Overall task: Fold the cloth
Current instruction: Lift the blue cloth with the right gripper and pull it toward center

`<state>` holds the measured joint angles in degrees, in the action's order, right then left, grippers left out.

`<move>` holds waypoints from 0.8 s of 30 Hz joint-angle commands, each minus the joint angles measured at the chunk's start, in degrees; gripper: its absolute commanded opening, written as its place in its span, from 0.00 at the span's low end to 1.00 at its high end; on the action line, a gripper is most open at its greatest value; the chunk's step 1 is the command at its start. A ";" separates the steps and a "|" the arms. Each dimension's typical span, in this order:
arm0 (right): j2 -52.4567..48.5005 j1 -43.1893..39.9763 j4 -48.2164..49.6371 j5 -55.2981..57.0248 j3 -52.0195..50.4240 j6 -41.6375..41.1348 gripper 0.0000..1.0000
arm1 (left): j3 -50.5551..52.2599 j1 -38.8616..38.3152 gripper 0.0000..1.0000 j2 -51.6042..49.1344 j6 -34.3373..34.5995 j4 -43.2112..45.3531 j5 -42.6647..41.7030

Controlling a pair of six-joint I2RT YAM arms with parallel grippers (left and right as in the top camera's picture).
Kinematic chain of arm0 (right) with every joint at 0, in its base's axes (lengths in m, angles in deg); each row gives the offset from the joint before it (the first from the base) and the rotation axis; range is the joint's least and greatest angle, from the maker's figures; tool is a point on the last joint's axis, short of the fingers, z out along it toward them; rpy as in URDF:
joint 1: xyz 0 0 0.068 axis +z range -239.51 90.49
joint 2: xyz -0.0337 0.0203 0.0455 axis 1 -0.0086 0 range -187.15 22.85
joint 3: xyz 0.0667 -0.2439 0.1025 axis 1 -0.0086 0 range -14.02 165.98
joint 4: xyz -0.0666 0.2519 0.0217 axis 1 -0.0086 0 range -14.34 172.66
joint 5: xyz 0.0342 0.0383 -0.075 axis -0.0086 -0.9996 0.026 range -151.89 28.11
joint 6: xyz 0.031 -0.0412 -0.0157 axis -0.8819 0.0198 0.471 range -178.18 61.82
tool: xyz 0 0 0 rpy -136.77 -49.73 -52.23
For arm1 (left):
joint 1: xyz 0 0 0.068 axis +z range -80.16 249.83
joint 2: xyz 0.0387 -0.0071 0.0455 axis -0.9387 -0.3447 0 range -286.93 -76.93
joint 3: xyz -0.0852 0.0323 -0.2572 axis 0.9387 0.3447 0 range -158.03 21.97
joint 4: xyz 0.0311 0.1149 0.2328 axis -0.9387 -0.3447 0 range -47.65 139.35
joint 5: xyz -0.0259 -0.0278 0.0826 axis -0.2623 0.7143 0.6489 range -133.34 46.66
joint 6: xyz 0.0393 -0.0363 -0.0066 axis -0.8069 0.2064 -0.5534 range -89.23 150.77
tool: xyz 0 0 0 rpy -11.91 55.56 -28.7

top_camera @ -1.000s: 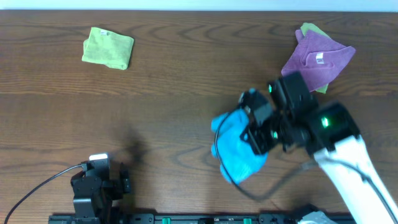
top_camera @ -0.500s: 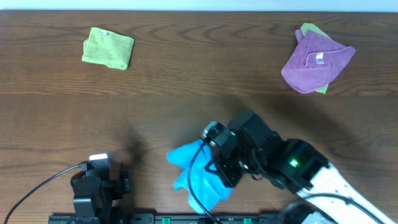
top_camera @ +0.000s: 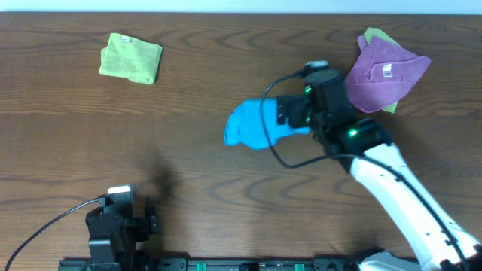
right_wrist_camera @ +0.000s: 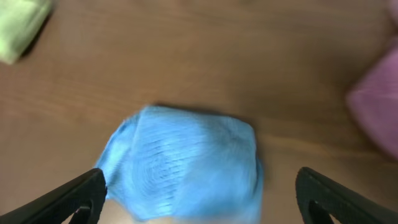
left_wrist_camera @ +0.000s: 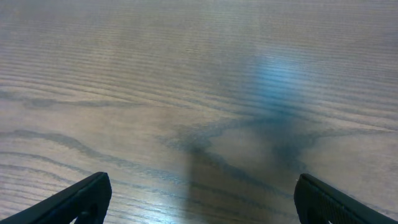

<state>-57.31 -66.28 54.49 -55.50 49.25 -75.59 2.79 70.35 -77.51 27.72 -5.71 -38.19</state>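
The cloth (top_camera: 252,124) is bunched near the middle of the surface (top_camera: 173,98), its right part hidden under the right tool (right_wrist_camera: 204,198) from overhead and its lower edge cut off and blurred in the wrist view, with no tag to be made out; that tool's fingers (right_wrist_camera: 68,196) stand wide apart either side of it, gripping nothing. The left tool (left_wrist_camera: 202,200) is spread wide too over bare wood, only its fingertips (left_wrist_camera: 74,199) in frame. At two o'clock from the cloth the purple cloth (top_camera: 376,86) covers most of a light green one (top_camera: 374,35), and its white tag (top_camera: 388,71) is too small to read.
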 commanded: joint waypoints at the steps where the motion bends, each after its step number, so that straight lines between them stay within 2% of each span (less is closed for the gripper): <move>1: 0.76 -2.16 -2.05 0.57 1.36 0.70 0.99 | 0.81 -0.33 0.95 0.37 -1.25 -2.82 1.22; 8: -0.26 -2.78 -10.03 -14.40 -0.15 0.90 0.96 | 0.81 -0.33 0.96 0.37 -1.25 -2.82 1.22; 15: -9.03 -2.23 -4.94 -31.30 -4.26 -0.22 0.94 | 0.81 -0.33 0.95 0.37 -1.25 -2.82 1.22; 24: -20.46 1.90 6.62 -29.62 -4.24 4.98 0.87 | 0.81 -0.33 0.95 0.37 -1.25 -2.82 1.22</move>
<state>-75.99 -65.54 60.26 -85.01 45.16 -73.25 2.79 70.35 -77.51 27.72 -5.71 -38.19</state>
